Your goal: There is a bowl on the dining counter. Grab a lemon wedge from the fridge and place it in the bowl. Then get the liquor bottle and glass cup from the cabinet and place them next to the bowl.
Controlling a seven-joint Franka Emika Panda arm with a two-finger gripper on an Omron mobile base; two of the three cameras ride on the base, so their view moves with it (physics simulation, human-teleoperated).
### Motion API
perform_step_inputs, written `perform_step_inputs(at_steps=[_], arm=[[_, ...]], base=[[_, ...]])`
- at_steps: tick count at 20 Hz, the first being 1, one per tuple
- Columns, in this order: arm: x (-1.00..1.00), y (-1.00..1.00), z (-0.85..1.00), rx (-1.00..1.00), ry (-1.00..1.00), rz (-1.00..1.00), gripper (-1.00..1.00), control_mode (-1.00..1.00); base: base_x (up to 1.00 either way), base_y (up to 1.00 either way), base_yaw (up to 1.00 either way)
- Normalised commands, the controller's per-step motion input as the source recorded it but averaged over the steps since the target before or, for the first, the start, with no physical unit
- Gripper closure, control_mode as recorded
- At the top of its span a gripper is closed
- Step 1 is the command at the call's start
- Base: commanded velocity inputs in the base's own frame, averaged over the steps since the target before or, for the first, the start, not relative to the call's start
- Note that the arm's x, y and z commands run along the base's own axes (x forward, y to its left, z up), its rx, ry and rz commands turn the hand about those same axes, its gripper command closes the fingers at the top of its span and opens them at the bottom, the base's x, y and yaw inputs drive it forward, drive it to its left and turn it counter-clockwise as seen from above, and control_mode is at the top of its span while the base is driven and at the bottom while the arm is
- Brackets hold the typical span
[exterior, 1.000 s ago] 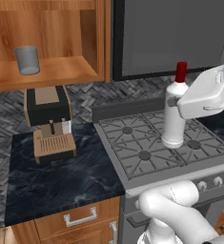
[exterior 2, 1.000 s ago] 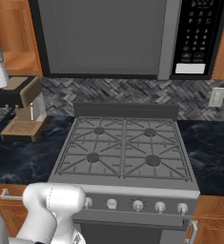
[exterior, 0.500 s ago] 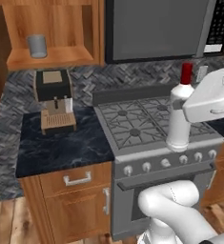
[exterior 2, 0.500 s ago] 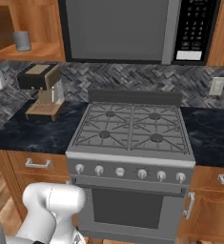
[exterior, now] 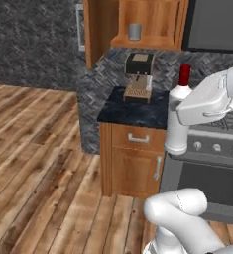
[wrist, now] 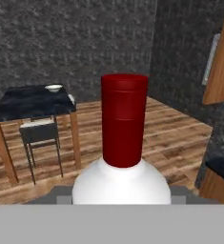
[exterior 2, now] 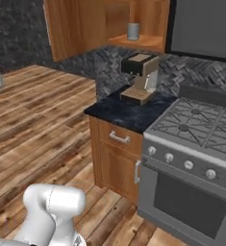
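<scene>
The base has swung away from the stove; the jaws stay clamped on the bottle (exterior: 176, 121), the desk (wrist: 32, 102) and bowl (wrist: 53, 87) far ahead, the cup (exterior: 134, 31) left shelved.

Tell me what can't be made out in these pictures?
- Jaws: in the hand view, hidden behind the liquor bottle; in the left base view, the white hand covers them.
- Bowl contents: too small and distant on the dining counter.
- Glass cup: too small and blurry to tell if anything is inside.
</scene>
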Motion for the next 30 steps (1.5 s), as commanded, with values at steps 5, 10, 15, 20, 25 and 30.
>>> perform_step_inputs(at_steps=[5,10,15,20,25,30], arm=[[0.00,0.00,0.00,0.00,0.00,0.00,1.00,1.00],[0.00,0.00,0.00,0.00,0.00,0.00,1.00,1.00],[0.00,0.00,0.00,0.00,0.00,0.00,1.00,1.00],[0.00,0.00,0.00,0.00,0.00,0.00,1.00,1.00],[0.00,0.00,0.00,0.00,0.00,0.00,1.00,1.00],[0.00,0.00,0.00,0.00,0.00,0.00,1.00,1.00]], base=[[-0.51,0.26,0.92],[-0.05,0.30,0.82],[0.65,0.22,0.56],[1.00,0.16,0.24],[1.00,0.23,0.11],[1.00,0.35,0.05]])
